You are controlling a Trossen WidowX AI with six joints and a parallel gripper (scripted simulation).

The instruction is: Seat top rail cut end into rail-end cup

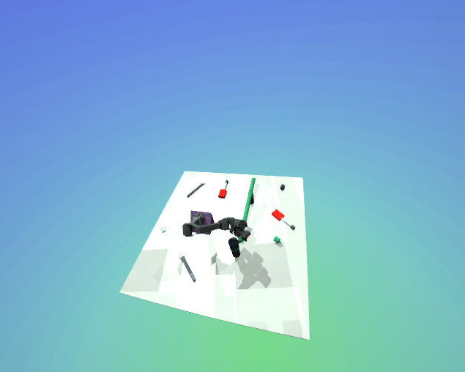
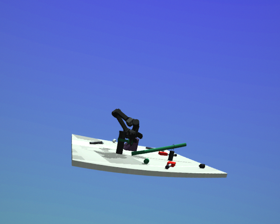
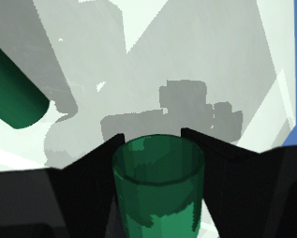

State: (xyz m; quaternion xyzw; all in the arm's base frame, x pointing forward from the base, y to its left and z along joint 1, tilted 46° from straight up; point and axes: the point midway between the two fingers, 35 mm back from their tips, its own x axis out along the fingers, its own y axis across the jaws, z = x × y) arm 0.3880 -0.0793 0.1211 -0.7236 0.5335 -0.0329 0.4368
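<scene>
The green rail (image 1: 247,206) (image 2: 159,149) (image 3: 13,89) slants, its cut end low toward the post (image 1: 234,247) (image 2: 120,144); the hand (image 1: 242,239) (image 2: 131,142) (image 3: 153,137) grips the green cup (image 2: 128,142) (image 3: 159,187).

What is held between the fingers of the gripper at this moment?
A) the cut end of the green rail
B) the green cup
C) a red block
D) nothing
B: in the wrist view the green cup sits between the two dark fingers, while the rail lies off to one side.
</scene>
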